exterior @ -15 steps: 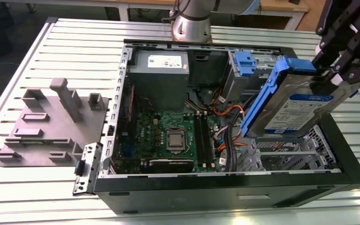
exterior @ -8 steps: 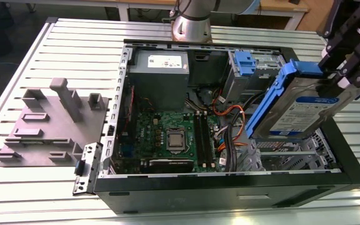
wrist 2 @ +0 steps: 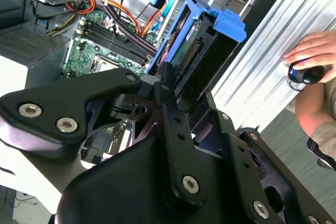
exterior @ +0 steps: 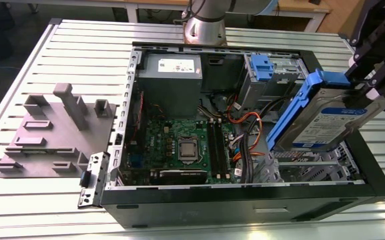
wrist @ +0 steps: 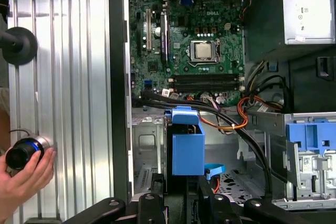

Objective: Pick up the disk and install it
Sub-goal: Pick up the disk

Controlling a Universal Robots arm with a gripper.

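The gripper [exterior: 369, 89] has its black fingers [wrist 2: 167, 90] clamped on the upper end of the disk [exterior: 329, 120]. The disk hangs tilted in the air over the drive cage at the exterior view's right end of the open black computer case [exterior: 246, 200]. The disk is flat silver-grey metal with a white-and-blue label, its print too small to read, and 2 blue plastic rails. Inside the case lie a green motherboard [exterior: 185, 145] and a grey power supply [exterior: 172, 75] with 1 white sticker. The case sits on a ribbed aluminium table [exterior: 78, 50]. A person's hand [wrist: 23, 174] holds a black cylinder [wrist: 23, 151].
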